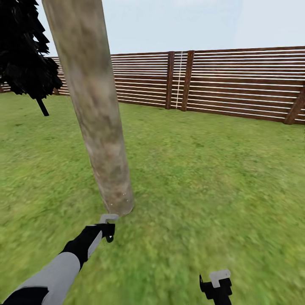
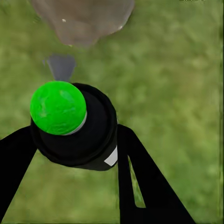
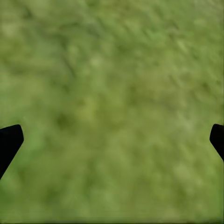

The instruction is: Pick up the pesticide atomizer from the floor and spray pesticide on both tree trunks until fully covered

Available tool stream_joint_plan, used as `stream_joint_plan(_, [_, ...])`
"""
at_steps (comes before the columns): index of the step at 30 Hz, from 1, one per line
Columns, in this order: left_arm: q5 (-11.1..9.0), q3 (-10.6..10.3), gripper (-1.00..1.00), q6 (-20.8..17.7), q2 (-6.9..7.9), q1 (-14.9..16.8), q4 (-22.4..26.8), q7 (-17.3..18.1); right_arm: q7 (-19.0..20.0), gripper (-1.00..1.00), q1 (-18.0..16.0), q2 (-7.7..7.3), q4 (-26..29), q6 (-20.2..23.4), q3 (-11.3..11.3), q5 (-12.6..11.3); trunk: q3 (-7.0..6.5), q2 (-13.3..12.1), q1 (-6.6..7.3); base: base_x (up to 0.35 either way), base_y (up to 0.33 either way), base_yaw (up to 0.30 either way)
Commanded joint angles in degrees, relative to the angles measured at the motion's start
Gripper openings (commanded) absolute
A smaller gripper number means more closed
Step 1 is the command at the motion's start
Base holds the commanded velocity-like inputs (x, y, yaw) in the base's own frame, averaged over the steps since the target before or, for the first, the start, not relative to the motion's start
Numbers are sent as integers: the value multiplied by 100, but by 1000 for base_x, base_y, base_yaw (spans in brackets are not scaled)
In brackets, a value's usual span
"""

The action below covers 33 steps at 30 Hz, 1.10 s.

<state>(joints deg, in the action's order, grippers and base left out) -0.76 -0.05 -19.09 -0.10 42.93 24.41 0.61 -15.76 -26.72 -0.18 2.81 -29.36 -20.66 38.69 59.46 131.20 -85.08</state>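
Already the left claw (image 2: 74,140) grips the pesticide atomizer (image 2: 72,126), its nozzle aimed at the tree trunk (image 1: 95,110) just ahead, near the base, where a few pale specks show. Trunk stands upright, leaning slightly. The left wrist view reveals the atomizer's green cap; the right claw (image 1: 216,284) hangs spread and empty over grass (image 1: 212,178).

A thick, mottled grey-beige tree trunk (image 1: 99,123) is seen rising bare from the grass (image 1: 203,178), slightly tilted. A few pale specks (image 1: 123,195) are dotted near its base. The atomizer (image 2: 74,126) (black body, green cap) is held just beside that base.
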Motion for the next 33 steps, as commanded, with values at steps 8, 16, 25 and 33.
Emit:
stream_joint_plan(8, [39, -21, -100, -228, 70, -1, 806, -9, 3, 100, 0, 0, -8, 0, 0, 9, 0, 0, 0, -40, 9, 0])
stream_joint_plan(16, [40, -44, -100, -913, 55, 10, 1701, 10, 6, 100, 8, 0, -9, 0, 0, 16, 0, 0, 0, -112, 26, 0])
stream_joint_plan(25, [46, -57, -100, -1787, 250, 13, 2423, 18, 2, 100, 9, 0, -9, 1, 0, 7, 0, 0, 0, 0, 0, 42])
stream_joint_plan(33, [12, -153, -100, -2074, 196, 60, 2776, 10, 2, 100, 9, 0, -9, 0, 0, 6, 0, 0, 0, -113, -92, 164])
